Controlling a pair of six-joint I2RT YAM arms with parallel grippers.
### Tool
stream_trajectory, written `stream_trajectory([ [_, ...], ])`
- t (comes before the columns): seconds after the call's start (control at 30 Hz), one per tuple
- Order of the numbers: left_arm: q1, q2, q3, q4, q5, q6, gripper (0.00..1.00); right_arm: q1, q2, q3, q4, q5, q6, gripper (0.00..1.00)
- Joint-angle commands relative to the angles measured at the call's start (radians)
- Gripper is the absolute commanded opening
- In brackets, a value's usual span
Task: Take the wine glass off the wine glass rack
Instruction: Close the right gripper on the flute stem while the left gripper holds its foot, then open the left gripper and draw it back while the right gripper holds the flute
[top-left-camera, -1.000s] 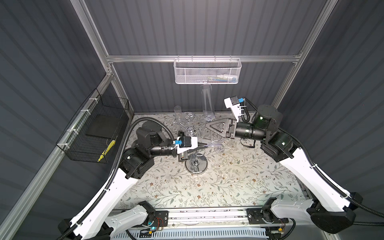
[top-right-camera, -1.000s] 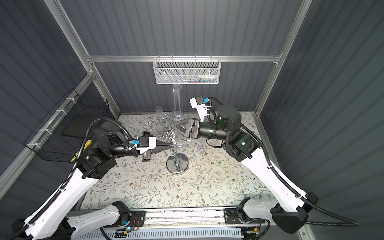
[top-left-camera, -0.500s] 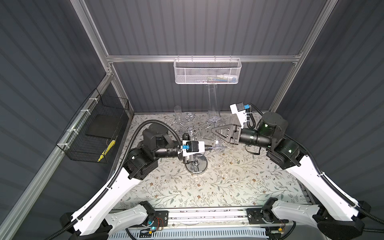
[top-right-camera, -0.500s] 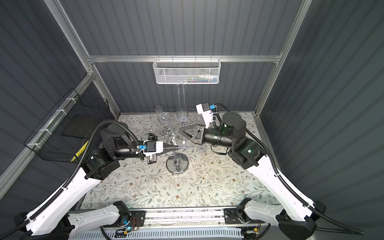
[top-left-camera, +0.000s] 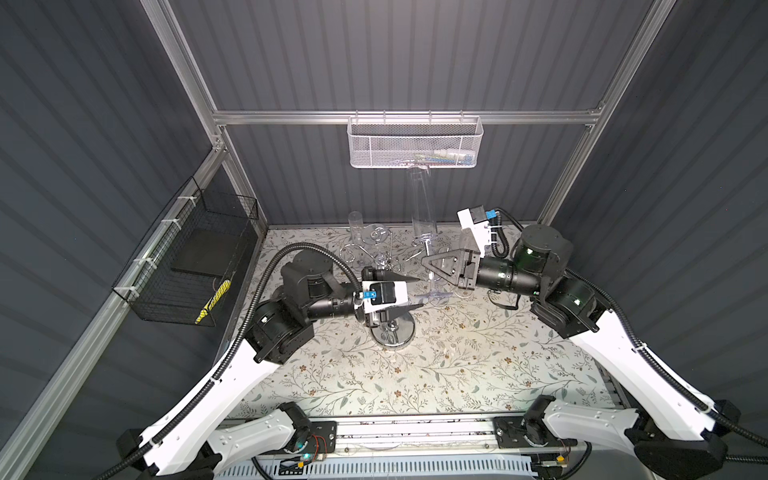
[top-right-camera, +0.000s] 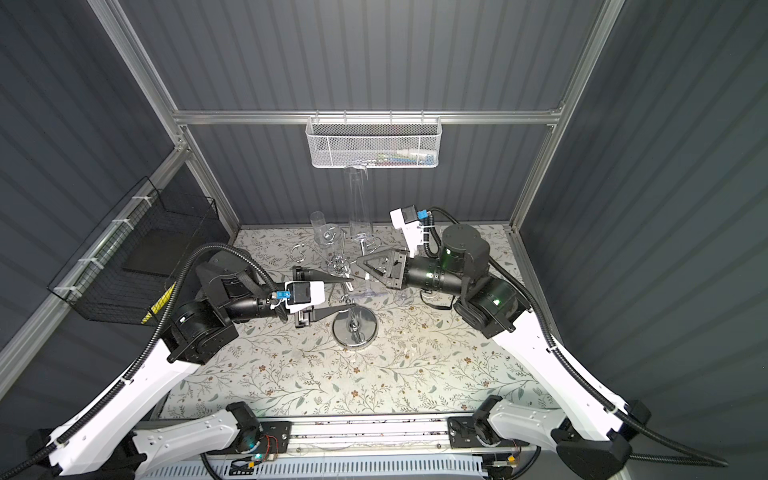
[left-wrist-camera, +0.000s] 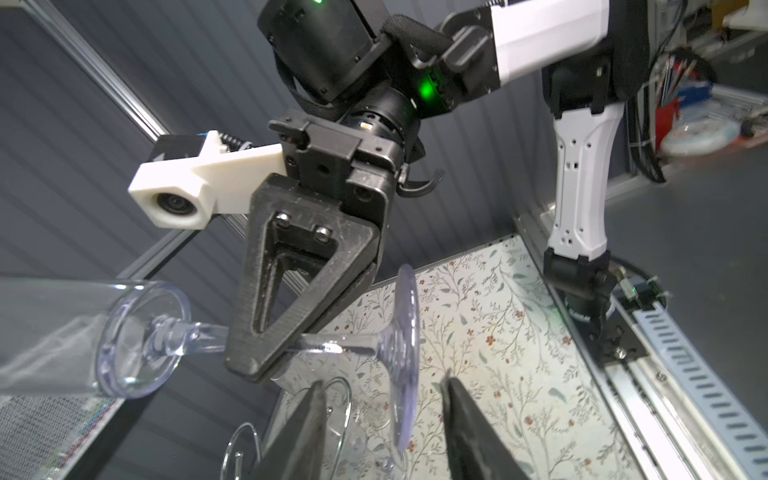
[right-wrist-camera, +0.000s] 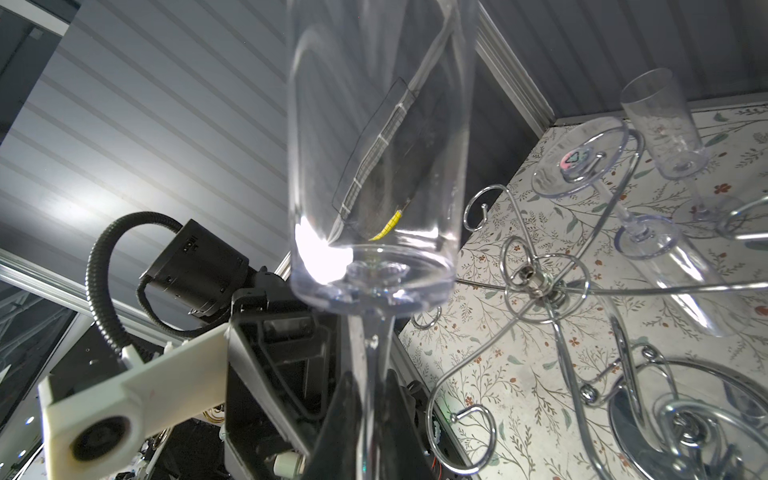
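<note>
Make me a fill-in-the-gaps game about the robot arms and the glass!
1. The right gripper pinches the wine glass by its ____.
2. The left gripper has its jaws wide ____.
3. In both top views the black wire basket hangs on the ____ side.

Missing words: stem; open; left.

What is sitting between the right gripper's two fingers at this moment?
The stem of the wine glass. In the right wrist view it passes down between the shut fingers of the right gripper; the left wrist view shows them clamped on it between bowl and foot.
</note>
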Motion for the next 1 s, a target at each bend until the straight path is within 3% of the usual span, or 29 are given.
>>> stream_trajectory([
  [0.0,-0.005,-0.038,-0.028,0.088,-0.035,-0.105,0.62,0.002,-0.008,0.07,-0.043,0.028,-0.11,0.0],
  [0.2,-0.005,-0.058,-0.082,0.306,-0.085,-0.405,0.82,0.004,-0.074,0.112,-0.272,0.306,-0.367,0.0],
  [0.47,-0.005,0.02,-0.082,0.557,-0.245,-0.869,0.83,0.062,-0.21,-0.044,-0.226,0.467,-0.605,0.0],
  [0.83,-0.005,0.146,-0.05,0.738,-0.217,-1.159,0.85,0.158,-0.204,-0.099,-0.217,0.545,-0.705,0.0],
  [0.97,-0.005,0.18,-0.028,0.73,-0.189,-1.199,0.85,0.18,-0.199,-0.108,-0.214,0.551,-0.71,0.0],
])
